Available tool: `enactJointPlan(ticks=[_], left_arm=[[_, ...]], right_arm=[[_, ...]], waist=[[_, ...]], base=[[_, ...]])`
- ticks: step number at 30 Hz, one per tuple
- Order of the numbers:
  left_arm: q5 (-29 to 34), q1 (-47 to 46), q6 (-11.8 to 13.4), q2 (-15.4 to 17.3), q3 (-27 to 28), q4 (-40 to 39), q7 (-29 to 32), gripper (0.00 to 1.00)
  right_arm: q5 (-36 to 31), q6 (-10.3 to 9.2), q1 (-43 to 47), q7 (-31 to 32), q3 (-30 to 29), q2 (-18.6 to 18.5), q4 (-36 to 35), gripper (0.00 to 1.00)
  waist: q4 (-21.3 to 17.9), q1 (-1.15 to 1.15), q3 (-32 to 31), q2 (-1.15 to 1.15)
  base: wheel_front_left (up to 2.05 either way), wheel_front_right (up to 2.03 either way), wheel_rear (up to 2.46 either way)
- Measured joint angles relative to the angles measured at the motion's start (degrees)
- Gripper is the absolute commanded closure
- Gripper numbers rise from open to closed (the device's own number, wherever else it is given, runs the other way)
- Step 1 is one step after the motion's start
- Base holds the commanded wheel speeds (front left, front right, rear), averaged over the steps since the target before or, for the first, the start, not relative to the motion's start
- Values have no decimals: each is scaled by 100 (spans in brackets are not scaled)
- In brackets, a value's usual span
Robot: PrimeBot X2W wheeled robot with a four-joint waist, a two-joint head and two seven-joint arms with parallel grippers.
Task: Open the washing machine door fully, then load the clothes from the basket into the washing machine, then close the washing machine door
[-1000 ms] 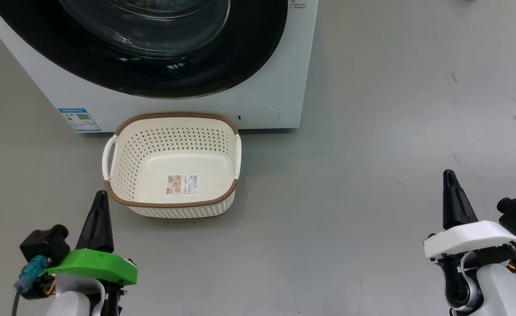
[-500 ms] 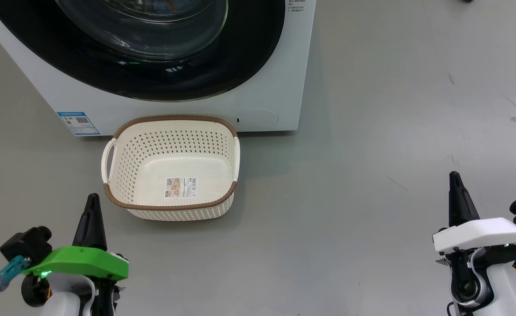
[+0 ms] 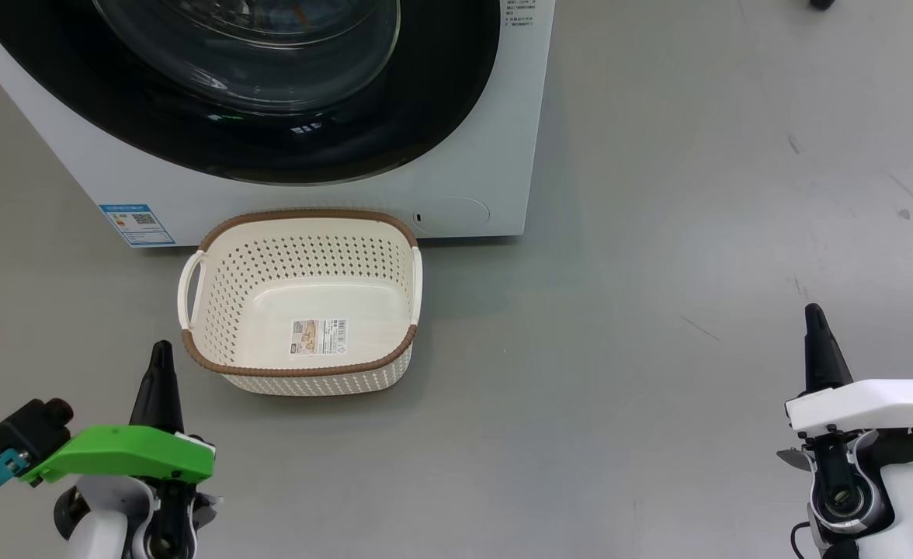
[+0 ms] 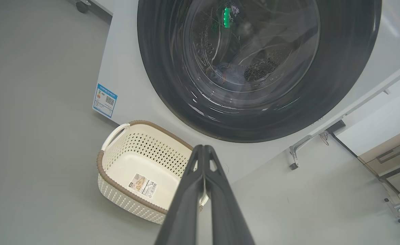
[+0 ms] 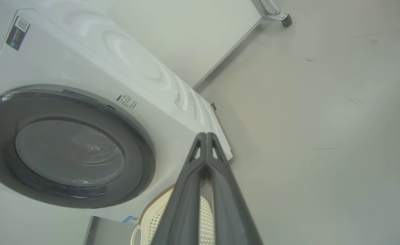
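While standing empty just before the boxy white washing machine (image 3: pixel 503 155), perforated cream basket (image 3: pixel 317 380) with brown woven rim; glossy black round washing machine door (image 3: pixel 441 116) shut, bluish clothes (image 4: pixel 229 72) dim behind bulging glass; left gripper (image 3: pixel 161 353) and right gripper (image 3: pixel 814 314) tapered, dark, pinched together on nothing.

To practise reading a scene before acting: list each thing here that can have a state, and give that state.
washing machine door: shut.
basket: upright, empty but for a sticker.
clothes: apparently behind the shut door, dimly seen.
service flap: closed.
left tool: shut, holding nothing.
right tool: shut, holding nothing.
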Motion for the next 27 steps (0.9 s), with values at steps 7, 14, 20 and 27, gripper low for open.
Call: enactJointPlan(ticks=[7,14,20,27], left_arm=[[-599,-54,0,4,19,76,151,100],[-1147,-132,0,8,37,119,271,100],[-1579,-205,0,10,58,143,346,100],[-2118,-246,0,12,102,174,457,100]], right_arm=[[509,36,-86,127,-82,11,43,100],[1026,59,-97,285,-194,22,77,100],[1390,82,-139,369,-250,32,104,100],[1891,99,-219,511,-366,55,152,100]], waist=[[-15,0,-28,0],[-31,0,-57,0],[-41,0,-77,0],[-57,0,-106,0]], base=[[0,0,0],[0,0,0],[0,0,0],[0,0,0]])
